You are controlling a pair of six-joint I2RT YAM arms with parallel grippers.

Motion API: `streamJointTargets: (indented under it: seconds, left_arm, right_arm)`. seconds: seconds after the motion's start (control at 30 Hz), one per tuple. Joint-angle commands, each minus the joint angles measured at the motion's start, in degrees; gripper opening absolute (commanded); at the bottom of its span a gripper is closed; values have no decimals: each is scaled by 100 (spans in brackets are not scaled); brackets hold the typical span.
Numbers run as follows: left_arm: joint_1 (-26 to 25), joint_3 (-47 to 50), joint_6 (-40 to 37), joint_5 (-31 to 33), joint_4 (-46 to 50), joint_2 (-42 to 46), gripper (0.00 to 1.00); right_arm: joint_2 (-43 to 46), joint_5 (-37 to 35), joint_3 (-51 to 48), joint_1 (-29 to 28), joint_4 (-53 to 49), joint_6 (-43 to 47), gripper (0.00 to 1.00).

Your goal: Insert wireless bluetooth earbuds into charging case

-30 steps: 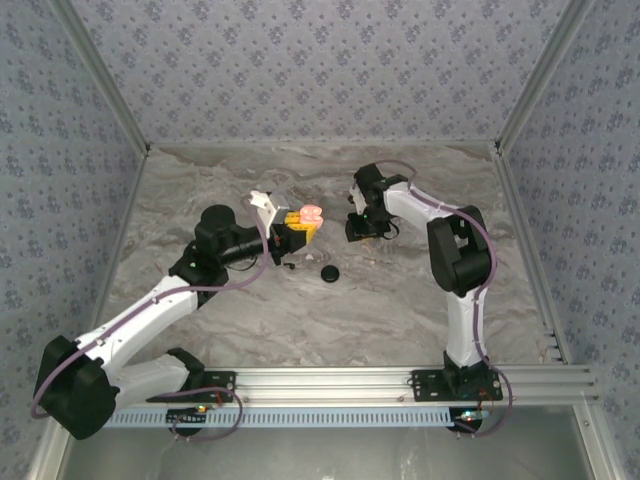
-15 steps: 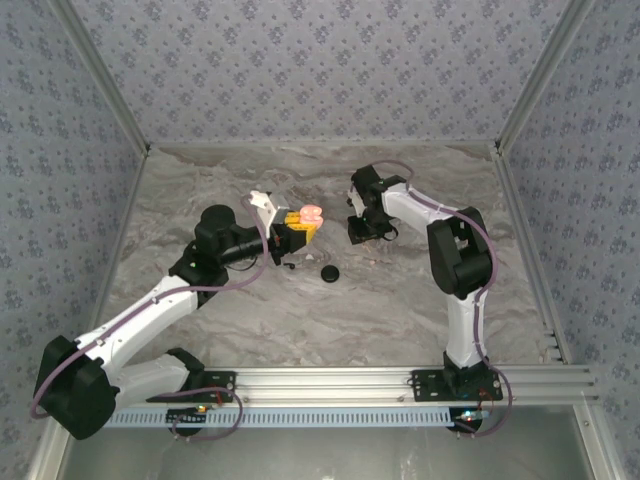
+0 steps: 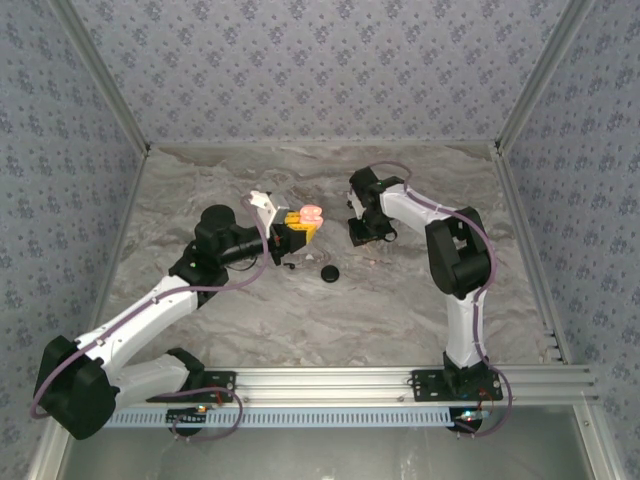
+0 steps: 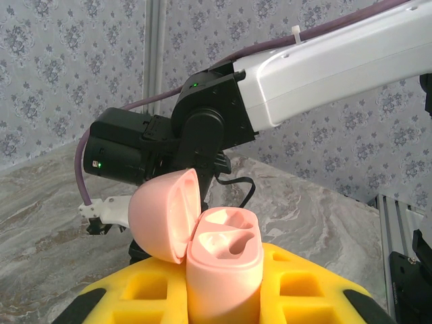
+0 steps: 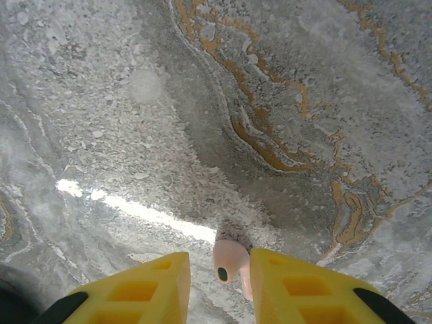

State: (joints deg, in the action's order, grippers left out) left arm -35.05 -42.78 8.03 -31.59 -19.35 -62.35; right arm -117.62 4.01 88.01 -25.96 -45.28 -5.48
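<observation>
From above, the left claw point(image 3: 297, 228) is seen near the middle of the gray table point(image 3: 300, 330). A pink charging case point(image 3: 311, 213) is held in its yellow fingers. The right claw point(image 3: 358, 235) is seen just to the right of the case, apart from it and pointed down at the table. A black round piece point(image 3: 329, 273) is lying on the table, a bit nearer to the arm bases, between the two claws. How wide the right claw is open cannot be told from up here.

In the left wrist view, the case is seen standing upright between the two yellow fingers point(image 4: 135, 293). The claw is closed tight on it. The lid point(image 4: 165, 212) is flipped open to the left and is tilted. Two hollows are seen in the top of the case, and both are bare. Behind the case, the white and black right arm point(image 4: 324, 67) is seen reaching down to the table.

In the right wrist view, the table is seen from very close. The tips of the right claw's two yellow fingers point(image 5: 135, 290) are seen at the bottom. A small pink earbud point(image 5: 229, 264) with a dark dot on it is placed between them. It is right up against the finger at the right of this view. A strip of table is seen between it and the other finger. So the claw is partly open around the earbud, and the earbud is not squeezed. Whether the earbud is resting on the table cannot be told for sure.
</observation>
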Motion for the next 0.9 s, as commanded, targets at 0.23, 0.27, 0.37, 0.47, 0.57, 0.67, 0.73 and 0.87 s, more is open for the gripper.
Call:
streamJointTargets:
  seconds: [0.23,0.27,0.37,0.47,0.57,0.67,0.73,0.87]
  left_arm:
    - [-38,-2,-30,8,-174,80,10]
    - [-38,-2,-30,21,-174,77,10]
    - [-38,7,-29,22,-183,72,10]
    - [-37,17,-23,27,-188,76,10]
    - [-44,33,-30,27,-200,75,10]
    - [-37,52,-15,45,-196,78,10]
    - [-42,68,-7,81,-193,76,10]
    - [-36,96,55,315,-159,35,9]
  right_arm:
    - [-276,-137,67,-66,-245,20,29]
    - [-302,-146,67,-69,-261,20,28]
    - [-344,-175,76,-71,-281,20,26]
    - [-366,-207,68,-81,-284,3,26]
    - [-384,-225,67,-79,-270,-23,24]
    - [-386,-225,67,-76,-245,-66,22]
    - [-344,-216,44,-85,-197,-98,20]
    - [-68,48,-152,-36,84,-158,19]
